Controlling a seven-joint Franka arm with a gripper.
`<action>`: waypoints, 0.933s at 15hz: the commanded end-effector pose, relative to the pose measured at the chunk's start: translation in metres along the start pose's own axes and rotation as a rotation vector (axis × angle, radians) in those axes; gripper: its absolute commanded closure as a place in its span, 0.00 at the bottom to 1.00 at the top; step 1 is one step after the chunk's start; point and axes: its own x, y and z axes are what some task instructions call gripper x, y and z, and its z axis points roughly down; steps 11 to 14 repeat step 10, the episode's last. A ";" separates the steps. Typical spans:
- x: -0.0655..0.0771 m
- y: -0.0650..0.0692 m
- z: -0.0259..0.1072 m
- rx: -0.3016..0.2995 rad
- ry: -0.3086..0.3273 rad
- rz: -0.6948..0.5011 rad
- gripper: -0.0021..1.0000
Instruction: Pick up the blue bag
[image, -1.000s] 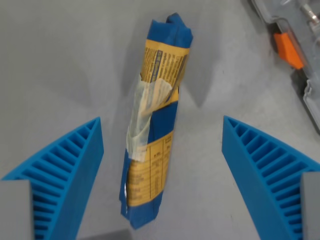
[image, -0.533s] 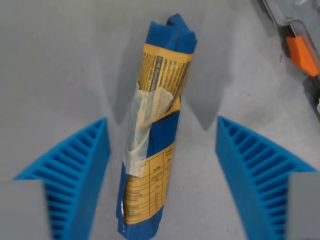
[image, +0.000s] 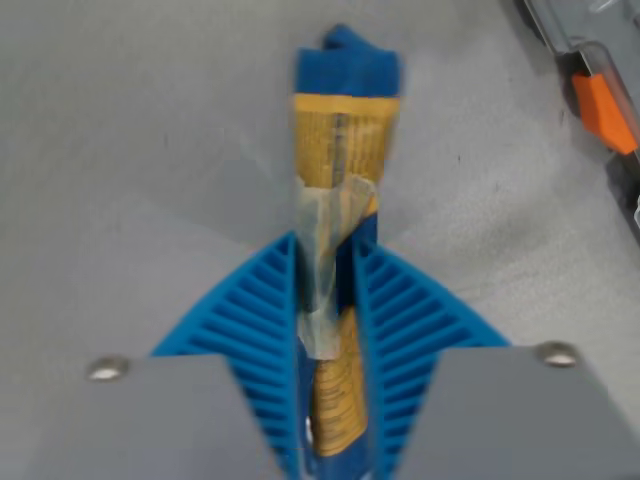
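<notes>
Fingers closed since earlier frame; end effector (image: 328, 300) now clamped on bag (image: 342, 180) mid-length. Risk: slippery film, loose tape; bag may slide out during lift.

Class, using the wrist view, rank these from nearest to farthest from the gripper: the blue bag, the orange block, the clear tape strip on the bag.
1. Blue and yellow rolled bag and its clear tape strip: both pinched between the jaws of the gripper, too close to separate.
2. Orange block: far upper right.

One blue bag (image: 345, 150), two ribbed blue fingers (image: 250, 330), one orange-handled tool (image: 603, 108), one grey table (image: 130, 150)
</notes>
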 end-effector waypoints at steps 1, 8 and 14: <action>0.002 0.001 -0.001 0.000 0.018 0.004 1.00; 0.001 0.002 -0.026 -0.003 -0.004 0.004 1.00; 0.004 0.002 -0.036 -0.004 -0.010 0.004 1.00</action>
